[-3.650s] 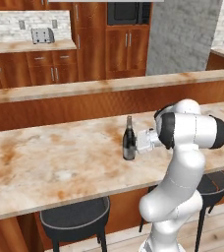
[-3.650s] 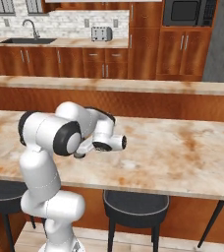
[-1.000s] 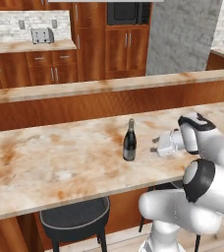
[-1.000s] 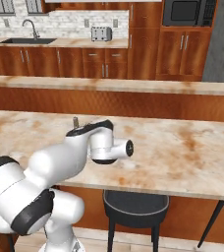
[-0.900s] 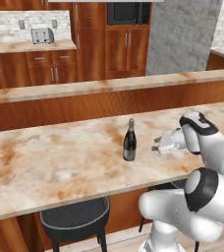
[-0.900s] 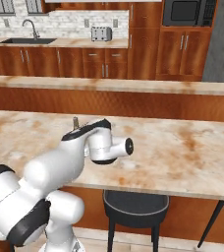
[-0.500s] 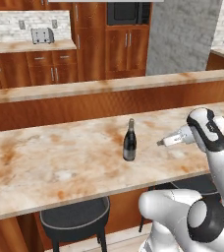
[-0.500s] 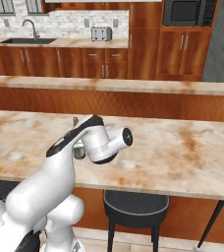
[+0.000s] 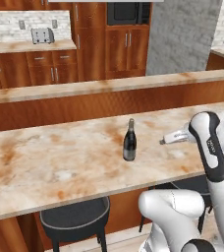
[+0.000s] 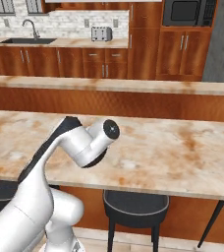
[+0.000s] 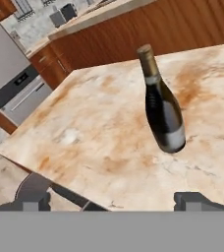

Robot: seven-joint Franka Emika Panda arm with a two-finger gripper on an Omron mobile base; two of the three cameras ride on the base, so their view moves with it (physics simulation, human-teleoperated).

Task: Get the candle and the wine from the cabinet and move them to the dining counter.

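Dark glass wine (image 9: 129, 142) with pale foil stands upright on the dining counter (image 9: 60, 167); tool (image 11: 111, 201) spread apart.

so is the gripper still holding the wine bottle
No, the wine stands upright by itself on the dining counter, and the open gripper sits apart to its right.
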